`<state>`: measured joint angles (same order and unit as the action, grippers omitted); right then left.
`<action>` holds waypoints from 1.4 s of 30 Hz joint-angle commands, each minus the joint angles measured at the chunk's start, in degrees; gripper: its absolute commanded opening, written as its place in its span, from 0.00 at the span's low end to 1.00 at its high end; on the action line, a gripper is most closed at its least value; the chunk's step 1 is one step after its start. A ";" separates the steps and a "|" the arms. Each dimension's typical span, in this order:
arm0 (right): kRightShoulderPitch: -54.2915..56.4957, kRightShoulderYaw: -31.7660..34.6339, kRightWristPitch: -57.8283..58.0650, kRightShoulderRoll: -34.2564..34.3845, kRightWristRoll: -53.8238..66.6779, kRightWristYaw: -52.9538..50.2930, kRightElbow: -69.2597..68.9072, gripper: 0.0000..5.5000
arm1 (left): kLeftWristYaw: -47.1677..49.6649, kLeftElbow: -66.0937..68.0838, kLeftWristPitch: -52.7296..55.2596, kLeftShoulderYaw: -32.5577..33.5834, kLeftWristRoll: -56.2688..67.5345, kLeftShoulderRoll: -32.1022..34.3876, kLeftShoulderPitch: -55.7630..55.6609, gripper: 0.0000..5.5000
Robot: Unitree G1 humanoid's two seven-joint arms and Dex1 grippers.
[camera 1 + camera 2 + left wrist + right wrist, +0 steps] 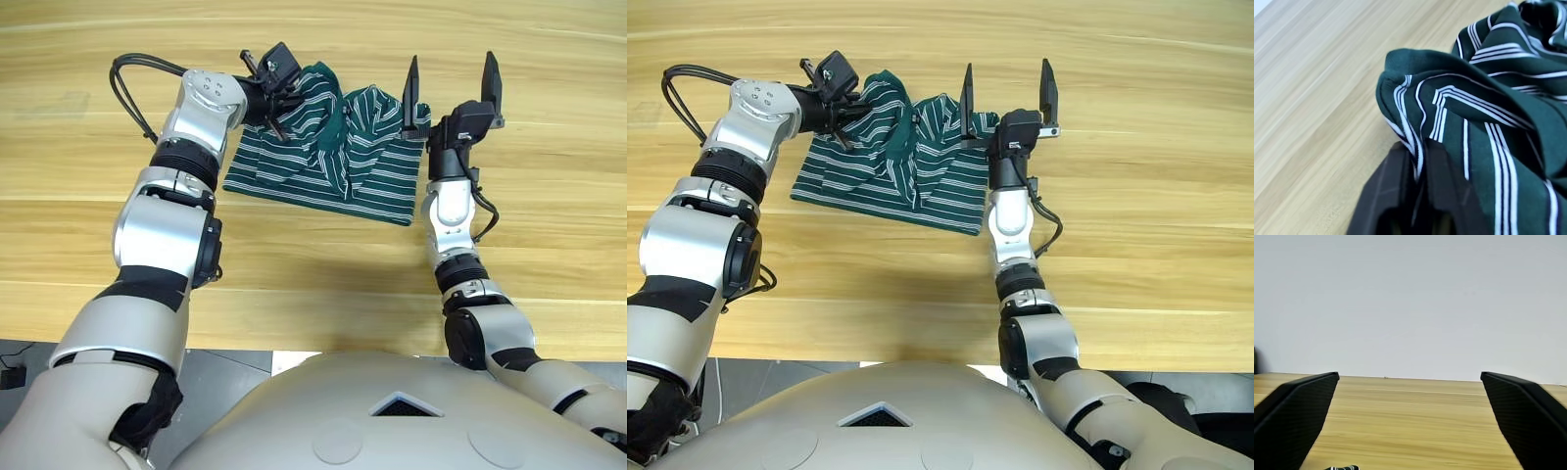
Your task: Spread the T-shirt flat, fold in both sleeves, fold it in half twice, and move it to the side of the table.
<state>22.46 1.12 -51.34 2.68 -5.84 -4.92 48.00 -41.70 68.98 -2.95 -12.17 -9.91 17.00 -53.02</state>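
1. Left wrist view is showing the left hand [1418,159] clenching a bunched fold of the green striped T-shirt [1488,127], which is lying crumpled on the desk [294,264].
2. Right hand [451,64] is hovering at the T-shirt's right edge, spread open, grasping nothing.
3. One-sided pulling is probably risking dragging the T-shirt rather than flattening it.
4. No writing is showing.

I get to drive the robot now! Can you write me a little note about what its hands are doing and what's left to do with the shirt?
Left gripper: shut on a fold at the T-shirt's far left edge.
Right gripper: open, fingers pointing up, holding nothing, above the T-shirt's right edge.
T-shirt: mid-table, bunched up along its middle and far side, not flat.
Done: no finished step shows.
Left: spread it flat, fold both sleeves, fold in half twice, move it aside.
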 commanded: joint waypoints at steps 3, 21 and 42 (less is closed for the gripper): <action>0.94 -0.28 -0.47 -0.40 -0.46 -0.37 0.95 0.98 | 0.28 0.42 -1.23 0.65 -0.54 0.96 -0.54 0.00; -5.56 -7.72 9.67 2.09 2.05 11.30 -10.83 0.98 | -8.09 -11.55 0.74 5.39 2.47 10.49 -3.36 0.00; -10.46 -24.24 35.74 9.73 -5.90 1.18 -19.66 0.98 | -20.27 -47.68 15.58 1.49 7.50 13.13 2.40 0.00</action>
<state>10.49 -22.39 -15.93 3.54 -12.09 -1.83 25.94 -61.79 23.07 11.52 -10.11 -3.01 30.05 -51.36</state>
